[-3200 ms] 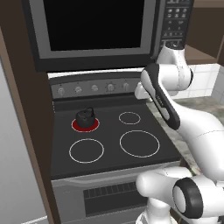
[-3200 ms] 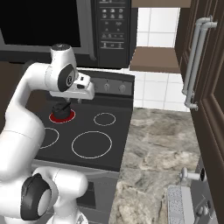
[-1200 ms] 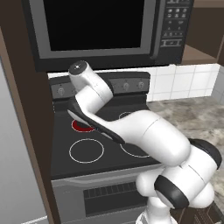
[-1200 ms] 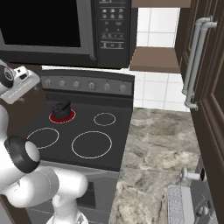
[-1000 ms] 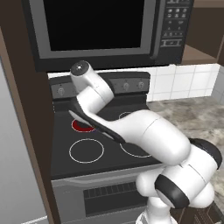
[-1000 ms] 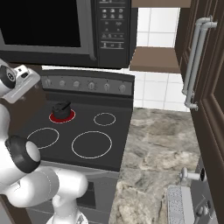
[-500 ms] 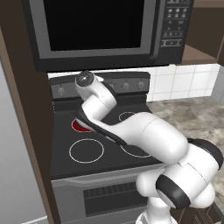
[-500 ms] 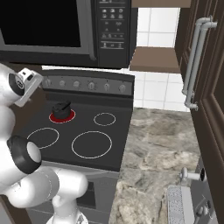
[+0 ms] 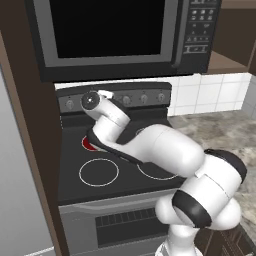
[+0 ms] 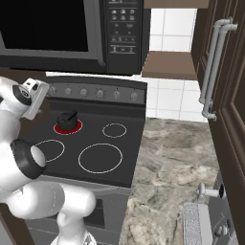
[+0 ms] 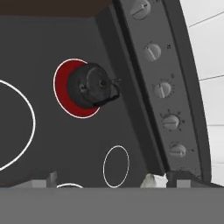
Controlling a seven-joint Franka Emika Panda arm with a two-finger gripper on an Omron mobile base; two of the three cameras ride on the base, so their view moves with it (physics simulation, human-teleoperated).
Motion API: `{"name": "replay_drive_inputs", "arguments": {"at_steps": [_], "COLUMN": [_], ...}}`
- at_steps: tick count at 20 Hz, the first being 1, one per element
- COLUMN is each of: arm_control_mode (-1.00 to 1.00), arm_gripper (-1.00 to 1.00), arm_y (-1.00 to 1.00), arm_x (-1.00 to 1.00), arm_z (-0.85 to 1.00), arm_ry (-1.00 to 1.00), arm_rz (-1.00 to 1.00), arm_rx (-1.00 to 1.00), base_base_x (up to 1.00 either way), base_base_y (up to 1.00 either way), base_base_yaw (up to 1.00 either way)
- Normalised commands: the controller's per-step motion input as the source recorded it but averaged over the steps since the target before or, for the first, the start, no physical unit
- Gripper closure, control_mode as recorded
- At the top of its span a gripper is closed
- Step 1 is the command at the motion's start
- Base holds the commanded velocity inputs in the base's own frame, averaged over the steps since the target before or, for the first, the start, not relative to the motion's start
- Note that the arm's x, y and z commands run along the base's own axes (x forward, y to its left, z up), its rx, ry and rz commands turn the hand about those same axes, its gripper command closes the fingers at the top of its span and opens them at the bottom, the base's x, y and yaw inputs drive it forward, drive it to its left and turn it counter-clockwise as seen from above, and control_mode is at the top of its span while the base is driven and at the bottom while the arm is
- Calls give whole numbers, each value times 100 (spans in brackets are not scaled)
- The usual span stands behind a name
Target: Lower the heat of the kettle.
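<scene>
Since the frame of half a second ago, the arm's hand has lowered a little in front of the stove's left side, while the kettle [image 10: 66, 119] kept its place on the glowing red burner [image 10: 67, 126] at the back left of the cooktop [image 10: 95, 136]. From the hand view the kettle [image 11: 92, 85] sits right of the middle of the red ring, a bit apart from the panel of five grey knobs [image 11: 163, 89]. Small marks surround the knobs, but no writing can be read; the microwave's keypad [image 10: 121, 25] above is also too small to read. Three other burner rings are unlit, and the large front ring [image 10: 100, 158] has free room around it. To the right, the cooktop edge meets the stone table [image 10: 174, 162]. The pincer [image 10: 36, 99] hangs near the left end of the knob panel; its tips are spread.
</scene>
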Motion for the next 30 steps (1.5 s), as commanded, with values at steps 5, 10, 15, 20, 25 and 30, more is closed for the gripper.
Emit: {"name": "replay_drive_inputs", "arguments": {"at_steps": [5,10,15,20,25,30], "arm_control_mode": [-100,-100,-100,-100,-100,-100], "arm_gripper": [-100,-100,-100,-100,-100,-100], "arm_y": [18,5,3,0,0,12], "arm_x": [31,28,25,24,22,33], "arm_z": [-3,-1,0,0,0,-1], "arm_ry": [-2,-10,-10,-7,0,0], "arm_rz": [2,6,4,1,0,1], "arm_rx": [-10,-6,-6,-3,-1,0], "base_base_x": [0,0,0,0,0,0], "base_base_y": [0,0,0,0,0,0], "base_base_yaw": [0,0,0,0,0,0]}}
